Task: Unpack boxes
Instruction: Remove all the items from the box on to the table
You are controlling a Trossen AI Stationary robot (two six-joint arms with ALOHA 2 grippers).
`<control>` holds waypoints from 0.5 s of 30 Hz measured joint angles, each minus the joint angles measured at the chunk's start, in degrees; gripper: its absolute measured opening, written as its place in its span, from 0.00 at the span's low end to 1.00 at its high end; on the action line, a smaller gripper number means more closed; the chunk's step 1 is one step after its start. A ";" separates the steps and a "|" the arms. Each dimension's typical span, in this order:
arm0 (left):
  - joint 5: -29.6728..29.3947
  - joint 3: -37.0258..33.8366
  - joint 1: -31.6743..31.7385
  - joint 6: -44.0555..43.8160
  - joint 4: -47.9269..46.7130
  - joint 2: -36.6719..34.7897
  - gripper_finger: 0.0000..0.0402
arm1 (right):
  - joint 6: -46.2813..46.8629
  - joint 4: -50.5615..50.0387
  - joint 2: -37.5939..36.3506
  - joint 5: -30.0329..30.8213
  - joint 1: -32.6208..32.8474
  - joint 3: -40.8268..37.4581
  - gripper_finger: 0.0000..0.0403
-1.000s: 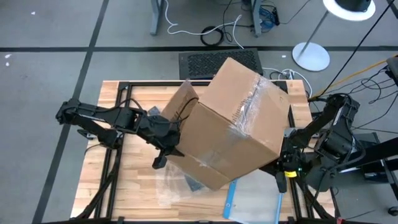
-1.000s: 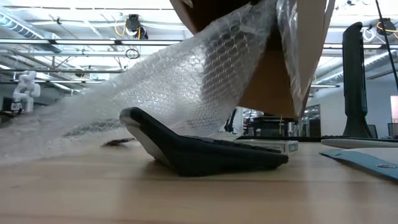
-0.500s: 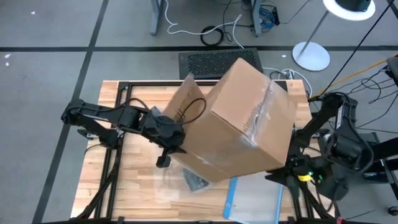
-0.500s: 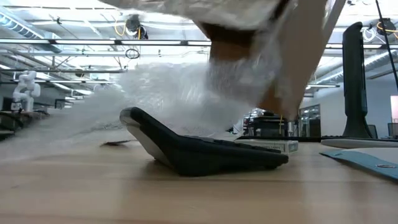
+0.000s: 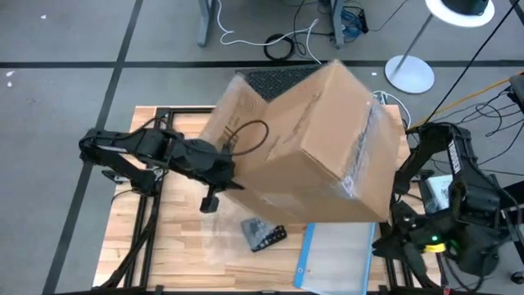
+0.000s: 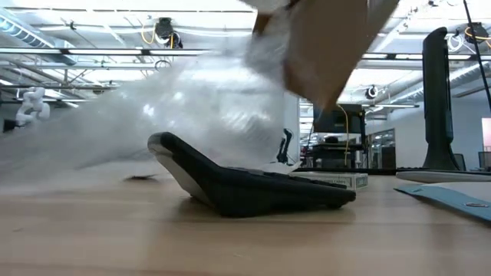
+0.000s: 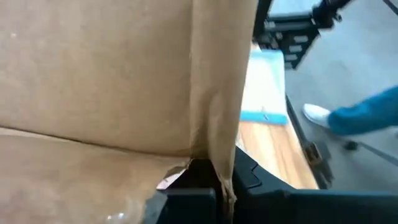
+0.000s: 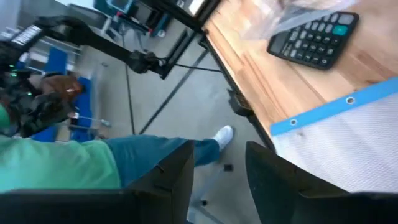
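The carton (image 5: 307,143), upended and tilted, hangs over the counter (image 5: 176,246) between twelve and two o'clock of its middle, held off the surface. The left gripper (image 7: 208,186) reaches in from nine o'clock and has its fingers pressed together on a flap edge of the carton, which the left wrist view shows pinched between them. The right gripper (image 8: 217,168) sits over the counter, inside its right edge, at about four o'clock, fingers spread and holding nothing, pointing past the counter toward the floor, where a person's leg and shoe show.

A calculator (image 5: 264,235) already lies on the counter at six o'clock of the carton, with bubble wrap (image 6: 176,115) trailing from the opening and a clear pouch with a blue edge (image 5: 336,262) beside it.

The step in hand looks like tipping out the contents. Done well, the left grip stays firm on the flap while the carton is swung clear of the calculator, so the wrap slides free without dragging it. A single pinch on thin cardboard may tear or slip.
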 joint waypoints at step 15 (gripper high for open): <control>-1.82 5.33 -3.17 -0.70 -20.54 3.59 0.00 | -1.34 -7.68 -0.12 7.24 3.17 8.19 0.33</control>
